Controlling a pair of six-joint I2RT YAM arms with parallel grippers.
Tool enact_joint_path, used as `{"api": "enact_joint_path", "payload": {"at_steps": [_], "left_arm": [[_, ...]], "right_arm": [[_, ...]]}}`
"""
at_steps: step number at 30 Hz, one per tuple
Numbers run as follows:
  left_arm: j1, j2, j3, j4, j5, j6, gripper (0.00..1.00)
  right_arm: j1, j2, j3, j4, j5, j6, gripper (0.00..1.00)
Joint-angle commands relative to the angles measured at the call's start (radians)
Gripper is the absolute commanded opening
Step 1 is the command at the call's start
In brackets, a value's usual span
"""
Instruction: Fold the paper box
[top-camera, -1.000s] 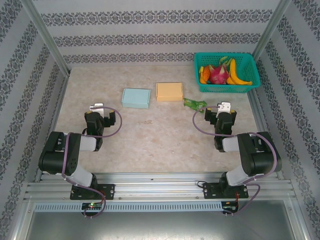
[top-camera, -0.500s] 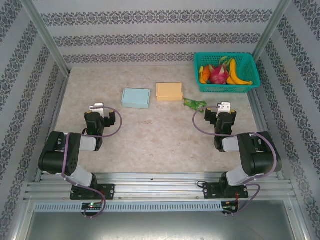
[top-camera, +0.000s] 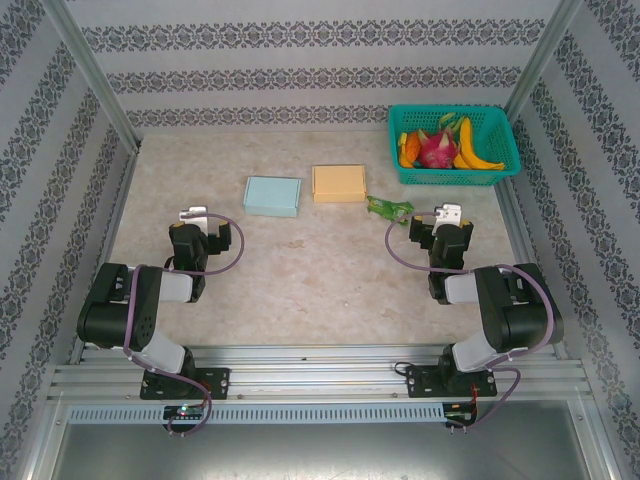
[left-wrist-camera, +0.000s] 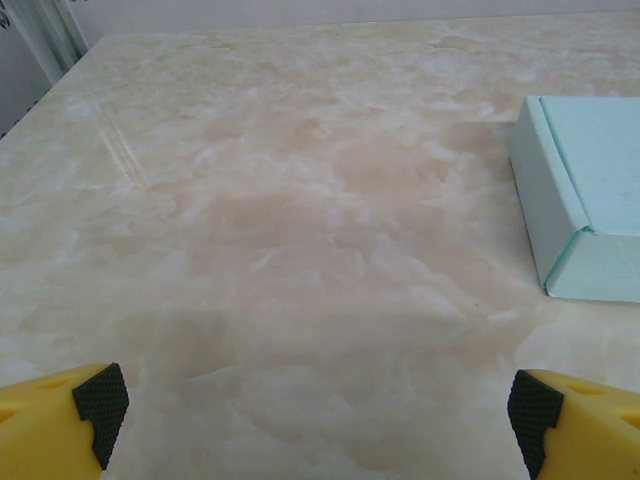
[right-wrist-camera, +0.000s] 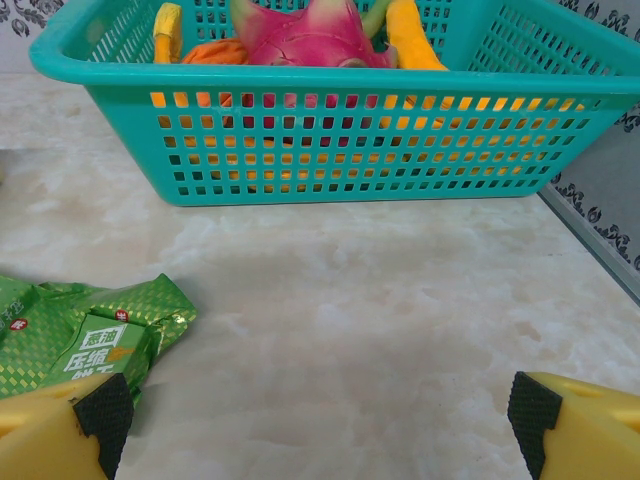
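**On the counter, two paper boxes lie flat, both tools released**

Across the enclosure floor, the marbled beige counter (top-camera: 300, 285) carries everything. At its far right corner stands a teal plastic basket (top-camera: 452, 179) holding a pink dragon fruit (top-camera: 436, 150) and bananas (top-camera: 476, 154). Near the front edge, the left arm (top-camera: 130, 305) and the right arm (top-camera: 505, 305) sit folded, well apart from each other.

Toward the far middle lies the pale blue paper box (top-camera: 273, 195), closed and flat. The orange paper box (top-camera: 338, 183) lies just beside it on the right, with a narrow gap between them. Both boxes are clear of the tools. From the left wrist, the blue box sits ahead and off to the right.

A green foil snack packet (top-camera: 388, 208) lies between the orange box and the right arm, in front of the basket.

The left tool (left-wrist-camera: 320, 410) is released, its yellow fingers spread wide over bare counter. The right tool (right-wrist-camera: 320, 415) is likewise released, with the packet just ahead of its left finger.
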Motion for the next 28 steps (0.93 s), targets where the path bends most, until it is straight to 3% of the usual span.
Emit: {"api": "enact_joint_path", "payload": {"at_steps": [1,18,28], "left_arm": [[0.006,0.004,0.010,-0.003,-0.008,-0.017,1.00],[0.006,0.004,0.010,-0.003,-0.009,-0.017,1.00],[0.018,0.005,0.017,-0.017,0.048,-0.009,1.00]], "right_arm": [[-0.006,-0.017,0.014,0.006,-0.017,0.023,0.98],[-0.006,-0.017,0.014,0.006,-0.017,0.022,0.98],[-0.004,-0.017,0.014,0.006,-0.017,0.023,0.98]]}}
